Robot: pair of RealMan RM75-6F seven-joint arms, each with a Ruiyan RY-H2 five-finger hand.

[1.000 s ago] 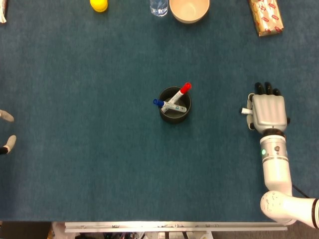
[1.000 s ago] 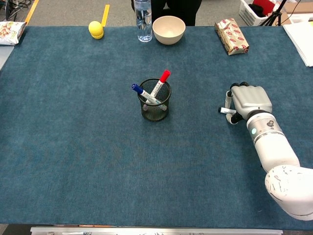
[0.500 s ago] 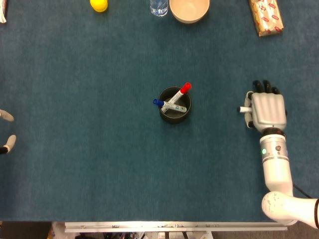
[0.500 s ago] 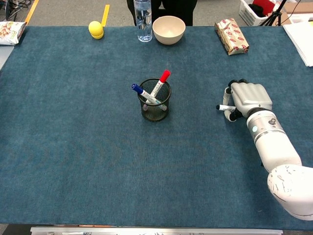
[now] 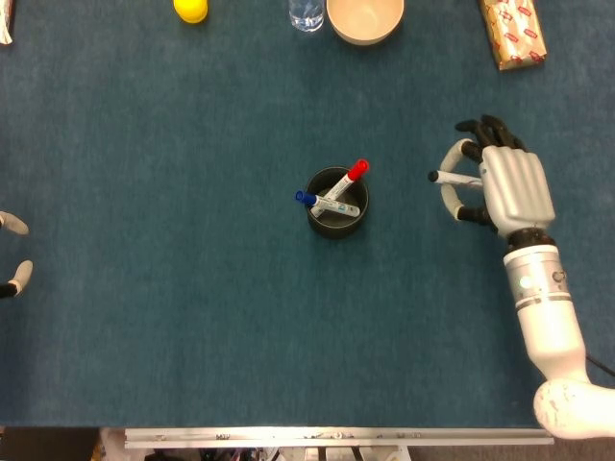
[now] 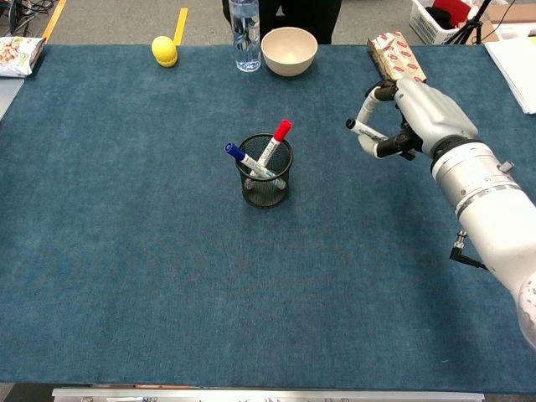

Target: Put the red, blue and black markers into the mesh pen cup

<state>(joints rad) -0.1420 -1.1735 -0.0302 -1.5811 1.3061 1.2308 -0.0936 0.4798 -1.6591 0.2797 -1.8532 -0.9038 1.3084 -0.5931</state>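
A black mesh pen cup [image 5: 336,204] [image 6: 265,172] stands mid-table. The red marker [image 5: 352,176] [image 6: 275,139] and the blue marker [image 5: 311,200] [image 6: 241,157] lean inside it, caps up. My right hand [image 5: 502,184] [image 6: 414,110] hovers above the cloth to the right of the cup. It pinches the black marker [image 5: 450,178] [image 6: 364,131], whose black tip points left toward the cup. Only fingertips of my left hand [image 5: 12,250] show at the left edge of the head view; what they do is unclear.
Along the far edge sit a yellow object [image 6: 165,51], a water bottle [image 6: 244,33], a beige bowl [image 6: 289,50] and a wrapped packet [image 6: 397,62]. A snack bag [image 6: 20,55] lies at the far left corner.
My right hand has lifted off the table with the black marker and moved up and leftward toward the cup. The cup and its two markers have stayed put.
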